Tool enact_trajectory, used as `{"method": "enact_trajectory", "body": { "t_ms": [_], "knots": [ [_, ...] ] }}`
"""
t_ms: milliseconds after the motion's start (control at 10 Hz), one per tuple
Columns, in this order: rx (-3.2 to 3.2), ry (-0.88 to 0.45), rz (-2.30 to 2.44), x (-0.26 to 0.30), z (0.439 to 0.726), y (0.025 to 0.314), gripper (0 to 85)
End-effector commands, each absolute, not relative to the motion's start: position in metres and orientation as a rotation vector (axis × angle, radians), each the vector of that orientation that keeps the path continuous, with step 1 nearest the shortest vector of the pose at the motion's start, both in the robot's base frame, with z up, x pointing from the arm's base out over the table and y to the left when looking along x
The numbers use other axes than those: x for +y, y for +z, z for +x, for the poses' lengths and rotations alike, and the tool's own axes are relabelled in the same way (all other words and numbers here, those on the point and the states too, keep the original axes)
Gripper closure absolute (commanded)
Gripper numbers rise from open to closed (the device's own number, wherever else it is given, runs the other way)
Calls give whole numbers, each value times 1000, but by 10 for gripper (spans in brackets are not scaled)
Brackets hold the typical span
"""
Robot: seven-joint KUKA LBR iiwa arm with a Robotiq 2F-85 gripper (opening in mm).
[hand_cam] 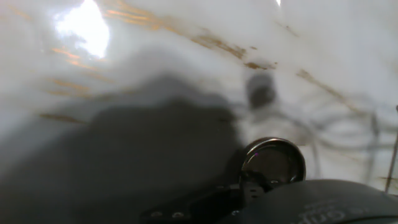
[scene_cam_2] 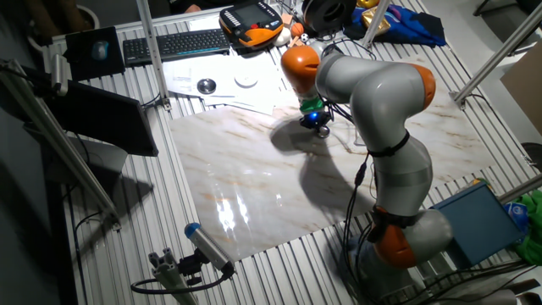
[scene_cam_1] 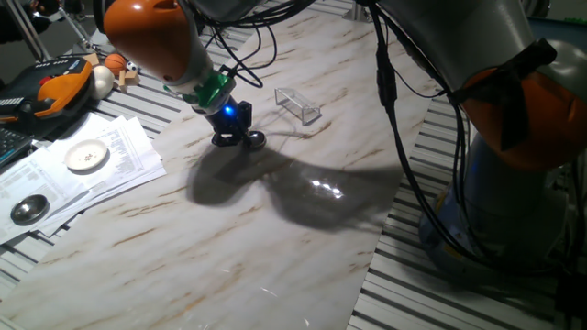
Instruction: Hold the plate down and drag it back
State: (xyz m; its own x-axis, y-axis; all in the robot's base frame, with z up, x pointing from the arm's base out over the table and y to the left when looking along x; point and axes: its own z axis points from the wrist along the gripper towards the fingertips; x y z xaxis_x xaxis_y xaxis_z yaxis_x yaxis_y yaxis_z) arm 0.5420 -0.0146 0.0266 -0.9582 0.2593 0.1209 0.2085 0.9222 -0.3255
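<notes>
The plate is a small dark round disc with a shiny rim, lying on the marble board just right of my fingers. In the hand view the plate sits low and right of centre, with a dark fingertip resting on its near rim. My gripper stands tilted on the board, its tips down at the plate's edge, and looks shut with nothing between the fingers. In the other fixed view the gripper is at the board's far side, and the plate is barely visible below it.
A clear plastic wedge stand lies just behind the plate. Papers at the left carry a white dotted disc and a second grey metal disc. An orange pendant and a keyboard lie beyond.
</notes>
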Motion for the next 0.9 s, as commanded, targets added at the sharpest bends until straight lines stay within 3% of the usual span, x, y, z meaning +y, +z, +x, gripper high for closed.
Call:
{"method": "enact_trajectory", "body": {
  "t_ms": [0,800],
  "knots": [
    [-2921,460,-365,-13,542,26,850],
    [-2907,395,-431,7,540,29,850]
  ]
}}
